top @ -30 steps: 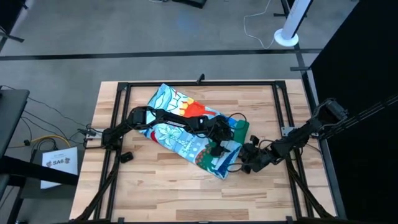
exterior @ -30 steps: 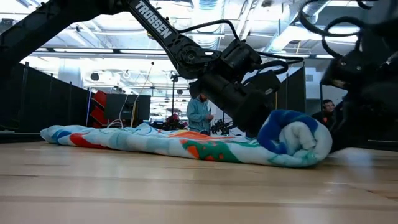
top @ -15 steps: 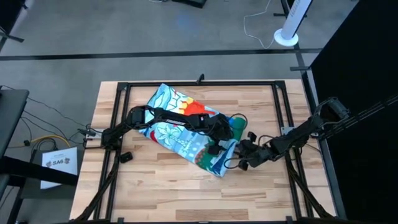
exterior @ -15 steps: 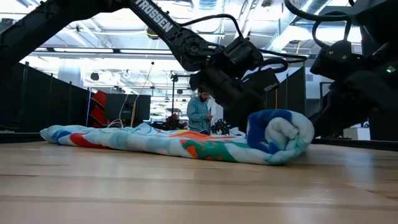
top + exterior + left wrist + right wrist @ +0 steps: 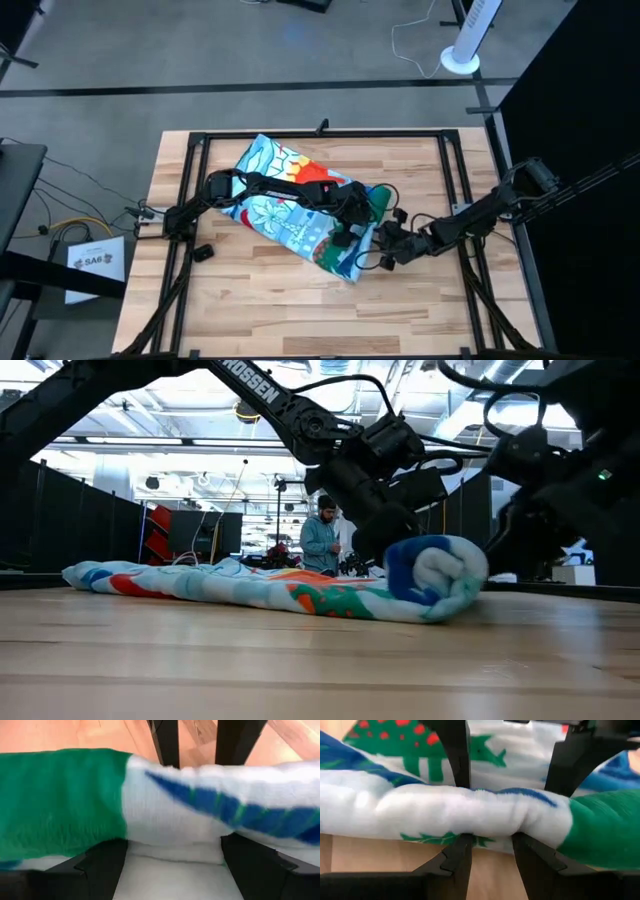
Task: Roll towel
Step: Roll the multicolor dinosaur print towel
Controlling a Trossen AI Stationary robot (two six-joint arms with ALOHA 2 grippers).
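Observation:
The towel point(image 5: 280, 190) lies slantwise on the wooden table, flat from the far left, and its right end is wound into a thick roll point(image 5: 362, 228) that rests on the table point(image 5: 435, 575). My left gripper point(image 5: 348, 232) reaches over the flat part, open, at the roll's left side. My right gripper point(image 5: 385, 250) stands low at the roll's right side, open. My left gripper has its two wide-set fingers point(image 5: 102, 862) on the roll, with white cloth point(image 5: 170, 870) lying between them. They come from above on the side toward the flat towel point(image 5: 457, 755). The roll lies on the table. My right gripper sets its two fingertips point(image 5: 462, 842) against the roll's lower right side, coming nearly level from the table's right. The soft roll bulges between them point(image 5: 490, 815). Bare wood shows under the fingers.
A black frame point(image 5: 450, 180) runs around the tabletop. A small black part point(image 5: 202, 250) lies near the left arm's base. Bare wood point(image 5: 300, 310) stretches along the near edge. A person point(image 5: 322, 540) stands in the room beyond the table.
The roll has turned over toward the table's left, onto the flat towel, which has stayed in place. My right gripper has followed it leftward, and my left gripper has drawn back a little the same way.

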